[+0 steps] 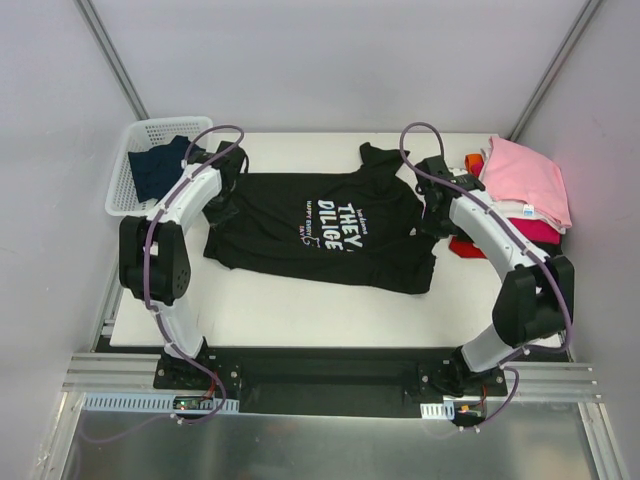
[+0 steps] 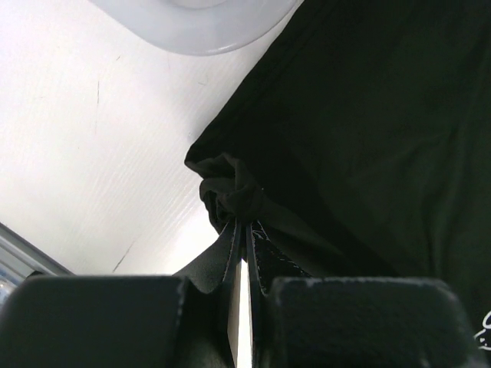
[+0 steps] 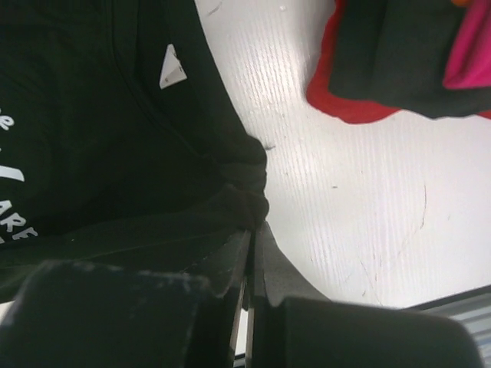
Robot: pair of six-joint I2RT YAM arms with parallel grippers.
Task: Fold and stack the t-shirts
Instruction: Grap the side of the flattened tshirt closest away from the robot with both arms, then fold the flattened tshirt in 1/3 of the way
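A black t-shirt (image 1: 320,225) with white lettering lies spread across the middle of the table. My left gripper (image 1: 222,205) is shut on a bunched fold at its left edge; in the left wrist view the cloth (image 2: 230,188) is pinched at the tips of the gripper (image 2: 245,228). My right gripper (image 1: 432,222) is shut on the shirt's right edge, where black cloth (image 3: 245,192) bunches at the tips of the gripper (image 3: 253,228). A stack of t-shirts with a pink one (image 1: 525,180) on top sits at the right.
A white basket (image 1: 125,175) at the far left holds a dark navy shirt (image 1: 160,168). Red cloth (image 3: 345,107) and a magenta edge (image 3: 468,46) of the stack lie close to my right gripper. An orange piece (image 1: 473,161) shows behind the stack.
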